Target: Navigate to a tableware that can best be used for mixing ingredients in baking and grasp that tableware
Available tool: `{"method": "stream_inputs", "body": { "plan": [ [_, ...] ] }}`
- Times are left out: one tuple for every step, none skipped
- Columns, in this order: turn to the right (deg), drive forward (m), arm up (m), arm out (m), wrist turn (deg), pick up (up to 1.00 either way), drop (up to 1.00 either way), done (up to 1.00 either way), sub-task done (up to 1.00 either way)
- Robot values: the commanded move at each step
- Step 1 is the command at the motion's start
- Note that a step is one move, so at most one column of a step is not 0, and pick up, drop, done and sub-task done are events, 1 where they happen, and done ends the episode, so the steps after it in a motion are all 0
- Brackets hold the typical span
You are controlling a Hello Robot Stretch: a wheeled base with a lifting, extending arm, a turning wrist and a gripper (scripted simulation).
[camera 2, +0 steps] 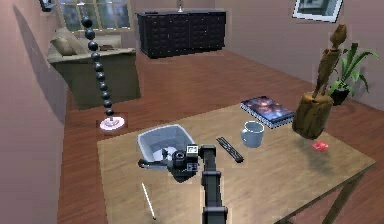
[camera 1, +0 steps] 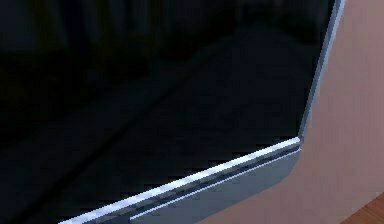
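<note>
Tool (camera 2: 173,160) by grey bowl (camera 2: 152,137) rim; whether it holds anything unclear.

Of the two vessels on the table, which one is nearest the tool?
The wide pale grey bowl, right at the tool; the small blue-grey mug stands farther toward the arm side view's right, past the black remote.

The forward view sat very close to a dark glossy panel (camera 1: 150,90) with a pale frame (camera 1: 230,168), facing slightly down, while the arm side view looked from above the near desk (camera 2: 290,170) across the room toward a far dresser (camera 2: 180,33); shared ground could not be told.
</note>
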Motion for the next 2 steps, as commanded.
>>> {"method": "stream_inputs", "body": {
  "plan": [
    [0.0, 0.0, 0.1, 0.0, 0.0, 0.0, 0.0, 0.0, 0.0],
    [0.0, 0.0, 0.0, 0.0, 0.0, 0.0, 0.0, 1.0, 0.0]
  ]
}}
